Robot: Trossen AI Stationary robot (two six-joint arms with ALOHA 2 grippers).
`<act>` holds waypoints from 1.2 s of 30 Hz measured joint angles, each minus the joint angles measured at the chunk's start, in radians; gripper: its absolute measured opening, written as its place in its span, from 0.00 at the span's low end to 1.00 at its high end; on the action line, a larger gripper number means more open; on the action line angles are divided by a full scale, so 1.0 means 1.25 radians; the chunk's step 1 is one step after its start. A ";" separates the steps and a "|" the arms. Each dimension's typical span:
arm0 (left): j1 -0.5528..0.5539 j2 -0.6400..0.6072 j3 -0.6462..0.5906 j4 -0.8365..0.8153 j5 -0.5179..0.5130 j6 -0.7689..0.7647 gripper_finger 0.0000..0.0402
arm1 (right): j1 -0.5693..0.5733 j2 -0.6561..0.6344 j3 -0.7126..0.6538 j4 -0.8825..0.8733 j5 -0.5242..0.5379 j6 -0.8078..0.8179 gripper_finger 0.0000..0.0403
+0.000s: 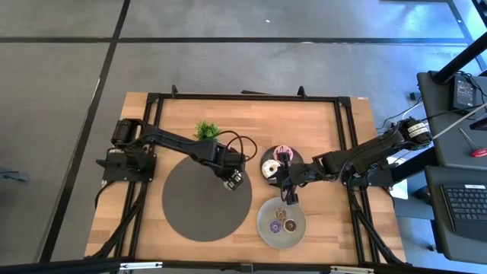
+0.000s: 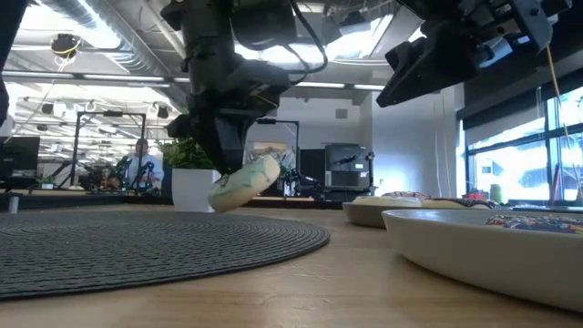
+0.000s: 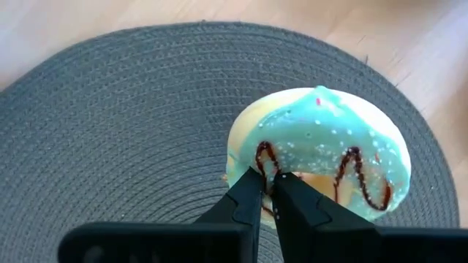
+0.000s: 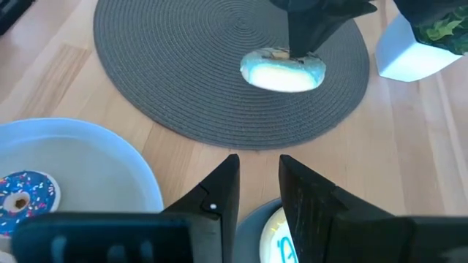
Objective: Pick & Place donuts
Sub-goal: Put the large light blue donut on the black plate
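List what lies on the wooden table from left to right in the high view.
Large round dark woven mat → left claw holding a green-iced donut over the mat's right edge → dark plate with a white-iced donut and a pink-iced donut, with the round grey plate nearer the front edge.

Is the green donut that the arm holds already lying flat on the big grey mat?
No: in the low view the green donut hangs tilted in the left gripper, clear above the grey mat.
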 joint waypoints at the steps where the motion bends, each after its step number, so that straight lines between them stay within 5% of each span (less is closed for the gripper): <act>1: 0.000 0.000 0.000 -0.001 0.001 0.000 0.07 | 0.000 0.000 0.000 0.000 0.000 0.000 0.25; 27: -0.003 -0.035 0.000 0.067 0.067 0.094 0.35 | 0.000 0.000 0.000 0.015 0.000 0.007 0.25; 32: -0.050 -0.089 0.000 -0.020 -0.085 0.194 0.35 | 0.000 0.000 0.000 0.066 0.000 0.024 0.25; 36: -0.125 -0.104 0.000 0.042 -0.167 0.325 0.34 | -0.008 0.002 0.000 0.105 -0.006 0.021 0.25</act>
